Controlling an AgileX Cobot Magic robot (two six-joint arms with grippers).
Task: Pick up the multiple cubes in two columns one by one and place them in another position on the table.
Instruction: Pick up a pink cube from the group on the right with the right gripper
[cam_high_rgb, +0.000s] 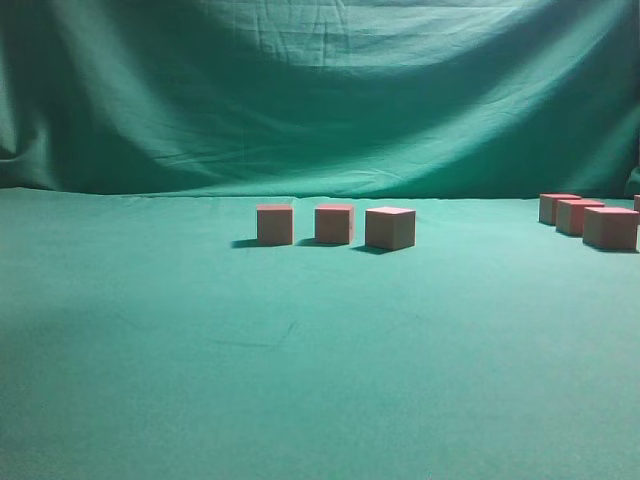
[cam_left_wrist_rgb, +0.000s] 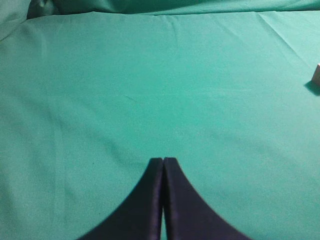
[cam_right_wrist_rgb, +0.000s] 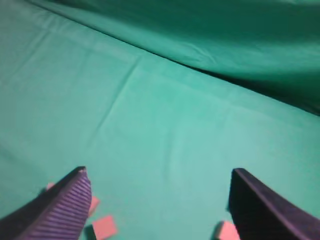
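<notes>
Teal table (cam_high_rgb: 300, 380) (faint creases), three cubes (cam_high_rgb: 334, 224) mid-table, more at the right edge, left hand (cam_left_wrist_rgb: 163, 161) together, right hand (cam_right_wrist_rgb: 159, 175) apart.

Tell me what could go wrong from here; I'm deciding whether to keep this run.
1. The right claw hangs open over cubes lying close together, so descending it may nudge a neighbour.
2. The three middle cubes sit in a tight row, so another placed beside them could bump one.

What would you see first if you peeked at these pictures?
Three pink cubes sit in a row in the middle of the green table, with more cubes bunched at the right edge. A big green curtain hangs behind. The right hand spreads wide open above a few cubes, while the left hand is pinched shut over bare cloth.
</notes>
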